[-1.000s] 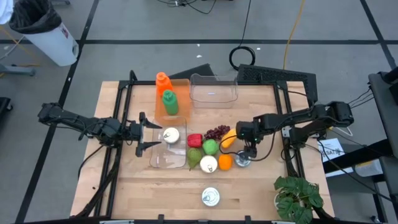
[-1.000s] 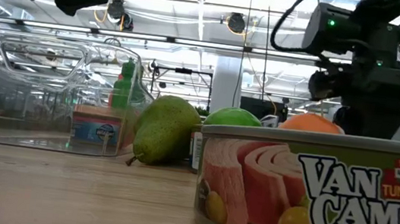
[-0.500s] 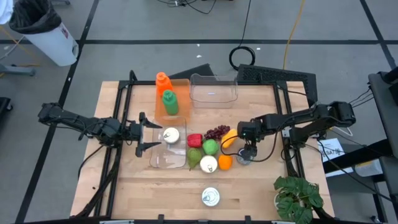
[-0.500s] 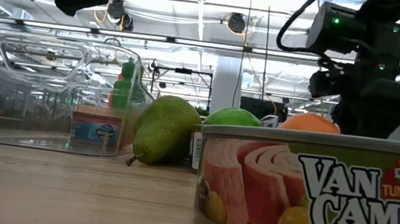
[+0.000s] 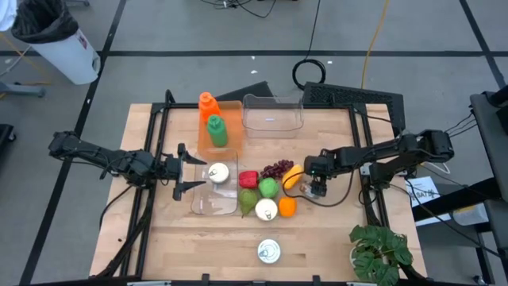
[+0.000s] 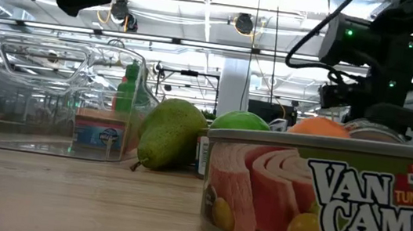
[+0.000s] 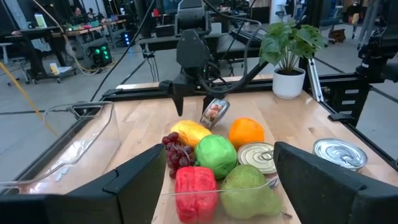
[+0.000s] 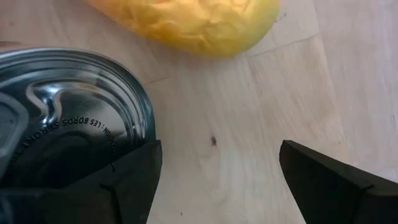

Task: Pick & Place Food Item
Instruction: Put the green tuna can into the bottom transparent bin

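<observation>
A potted plant point(image 5: 380, 252) stands at the surface's point(image 5: 317, 246) near corner, on the right claw's point(image 5: 317, 187) side and nearer the front edge than that claw. A white bin point(image 5: 54, 41) sits on the floor well beyond the left claw point(image 5: 187, 169). A coiled black cable point(image 5: 311, 73) lies on the floor behind the far edge.

A: Where do the views sit around the tuna can point(image 6: 323, 197)?

B: One hangs straight above the bench point(image 5: 198, 246). The low one sits level, nearly against that can point(image 5: 269, 252). The left wrist view looks across the fruit toward it point(image 7: 341, 153).
</observation>
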Controlling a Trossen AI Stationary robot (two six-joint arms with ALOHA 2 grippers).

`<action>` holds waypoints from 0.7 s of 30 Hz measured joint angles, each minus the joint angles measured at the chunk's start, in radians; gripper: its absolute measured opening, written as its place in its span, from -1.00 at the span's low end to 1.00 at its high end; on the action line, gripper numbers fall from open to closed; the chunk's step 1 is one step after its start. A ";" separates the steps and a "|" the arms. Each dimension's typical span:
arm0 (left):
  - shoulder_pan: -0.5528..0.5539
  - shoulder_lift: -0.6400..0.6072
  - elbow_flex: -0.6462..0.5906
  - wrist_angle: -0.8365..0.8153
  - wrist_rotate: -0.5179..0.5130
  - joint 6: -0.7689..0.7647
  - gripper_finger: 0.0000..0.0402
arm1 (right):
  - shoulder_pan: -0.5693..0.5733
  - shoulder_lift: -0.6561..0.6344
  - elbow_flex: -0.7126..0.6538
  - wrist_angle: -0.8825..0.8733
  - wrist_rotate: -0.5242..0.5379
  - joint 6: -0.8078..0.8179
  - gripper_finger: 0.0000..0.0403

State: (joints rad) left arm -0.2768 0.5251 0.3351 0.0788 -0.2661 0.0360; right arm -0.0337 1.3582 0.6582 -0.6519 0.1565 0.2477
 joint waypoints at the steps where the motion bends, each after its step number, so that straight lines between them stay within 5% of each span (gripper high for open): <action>1: 0.000 0.000 0.000 0.000 0.000 0.000 0.52 | -0.002 0.000 0.000 0.001 -0.001 0.002 0.53; 9: 0.000 0.000 0.000 0.024 0.009 -0.071 0.52 | -0.060 0.001 -0.001 0.001 -0.129 0.009 0.53; 16: 0.000 0.011 0.001 0.167 0.089 -0.196 0.52 | -0.082 0.001 -0.002 0.000 -0.135 0.003 0.53; 21: 0.000 0.064 0.001 0.163 -0.055 -0.210 0.52 | -0.083 0.001 -0.002 0.008 -0.150 0.002 0.53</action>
State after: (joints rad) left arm -0.2764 0.5895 0.3363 0.2415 -0.3206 -0.1736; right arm -0.1165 1.3594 0.6563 -0.6435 0.0067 0.2500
